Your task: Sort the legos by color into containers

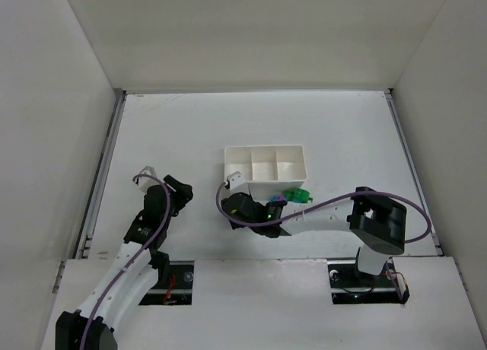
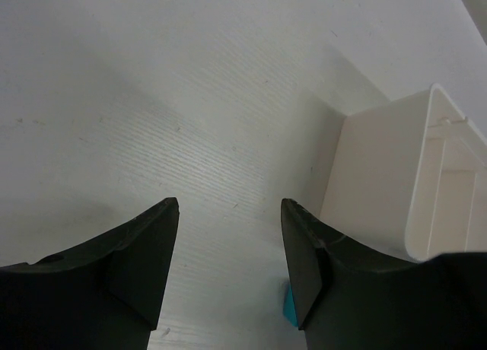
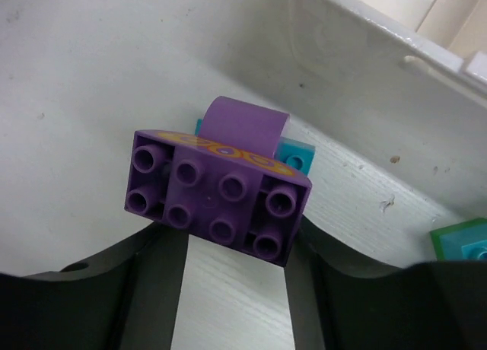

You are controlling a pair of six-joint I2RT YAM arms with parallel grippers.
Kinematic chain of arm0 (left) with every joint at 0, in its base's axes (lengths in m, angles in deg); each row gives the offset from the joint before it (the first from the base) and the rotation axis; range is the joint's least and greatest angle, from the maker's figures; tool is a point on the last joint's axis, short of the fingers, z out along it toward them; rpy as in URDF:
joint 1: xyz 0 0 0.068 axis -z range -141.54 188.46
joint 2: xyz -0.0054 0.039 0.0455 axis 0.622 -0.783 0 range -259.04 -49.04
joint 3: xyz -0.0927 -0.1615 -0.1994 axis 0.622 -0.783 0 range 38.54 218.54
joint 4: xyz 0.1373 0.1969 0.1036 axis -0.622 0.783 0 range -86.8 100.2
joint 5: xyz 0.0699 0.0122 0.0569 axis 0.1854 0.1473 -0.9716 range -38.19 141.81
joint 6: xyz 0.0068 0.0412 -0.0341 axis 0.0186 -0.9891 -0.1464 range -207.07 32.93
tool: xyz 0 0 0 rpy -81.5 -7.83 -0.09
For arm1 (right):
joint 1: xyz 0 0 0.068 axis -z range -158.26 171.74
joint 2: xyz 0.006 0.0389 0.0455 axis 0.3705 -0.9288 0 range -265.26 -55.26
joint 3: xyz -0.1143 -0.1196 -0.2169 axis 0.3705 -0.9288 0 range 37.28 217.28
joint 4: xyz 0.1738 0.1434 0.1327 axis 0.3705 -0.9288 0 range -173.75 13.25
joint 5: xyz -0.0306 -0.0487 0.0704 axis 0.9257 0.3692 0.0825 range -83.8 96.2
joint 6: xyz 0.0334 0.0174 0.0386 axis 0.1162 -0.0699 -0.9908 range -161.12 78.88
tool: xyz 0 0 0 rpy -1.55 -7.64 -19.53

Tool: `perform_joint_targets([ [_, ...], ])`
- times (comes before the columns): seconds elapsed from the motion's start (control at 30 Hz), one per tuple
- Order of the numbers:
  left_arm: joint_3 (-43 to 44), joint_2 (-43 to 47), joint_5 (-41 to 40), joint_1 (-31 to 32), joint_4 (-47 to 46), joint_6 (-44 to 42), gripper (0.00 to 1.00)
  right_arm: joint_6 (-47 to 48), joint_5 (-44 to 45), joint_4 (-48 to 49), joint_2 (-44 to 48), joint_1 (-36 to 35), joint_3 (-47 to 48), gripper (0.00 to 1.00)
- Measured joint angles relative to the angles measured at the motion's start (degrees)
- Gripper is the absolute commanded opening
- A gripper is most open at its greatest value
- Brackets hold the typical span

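The move ahead, as we read it, turns on how the purple brick (image 3: 221, 202) sits to the white tray (image 1: 265, 188). The brick lies on the near side of the tray's front wall, close to it, so it has to go up and over that wall, away from the arm bases. The right pincer (image 3: 228, 240) has this brick at its fingertips (image 3: 148, 278). The brick's long axis runs across from one finger to the other, and its short ends stick out past both fingers, so it is not clearly pinched. We cannot tell whether it has left the tabletop (image 3: 68, 114). The right arm is plainly the nearer one. The left pincer (image 2: 228, 205) stands off to the left of the tray, its fingers spread with only bare tabletop between them. A curved purple piece (image 3: 243, 125) rises behind the brick, and we cannot say whether the two are joined. A cyan brick (image 3: 295, 156) lies just behind it against the wall, and a green brick (image 3: 453, 240) is cut off at the right edge. From above, the wrist covers the right fingers and the tray's near wall hides part of its three compartments, so we cannot tell which one is for purple.
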Motion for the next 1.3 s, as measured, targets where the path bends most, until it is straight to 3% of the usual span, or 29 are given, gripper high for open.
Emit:
perform_joint_targets([
  [0.2, -0.2, 1.5, 0.1, 0.7, 0.0, 0.4, 0.55, -0.8, 3.3, 0.3, 0.0, -0.8, 0.0, 0.37],
  [0.27, -0.2, 1.7, 0.1, 1.1, -0.1, 0.6, 0.56, -0.8, 4.9, 0.7, 0.0, -1.3, -0.3, 0.41],
  [0.37, -0.4, 1.6, 0.1, 1.8, -0.5, 0.8, 0.56, -0.5, 6.1, 2.2, 0.0, -1.7, -1.4, 0.55],
  [0.5, -1.3, 0.5, 0.3, 2.9, -1.7, 1.4, 0.56, 0.0, 7.3, 3.8, 0.0, -1.8, -2.4, 0.56],
  [0.8, -2.1, -1.3, 0.4, 4.2, -3.7, 2.4, 0.56, 2.1, 8.9, 9.9, 0.0, -1.7, -4.8, 0.36],
  [0.97, -2.1, -0.9, 0.5, 5.1, -3.8, 2.6, 0.55, 2.9, 9.1, 11.7, 1.0, -1.8, -6.3, 0.32],
  [1.13, -2.1, 1.6, 1.9, 7.0, -3.9, 3.6, 0.49, 2.9, 7.3, 11.5, 9.8, -1.9, -9.3, 0.31],
  [1.3, -2.1, 3.2, 4.7, 10.2, -6.2, 6.3, 0.44, 0.3, 0.2, 13.0, 22.2, 0.9, -11.8, 0.31],
])
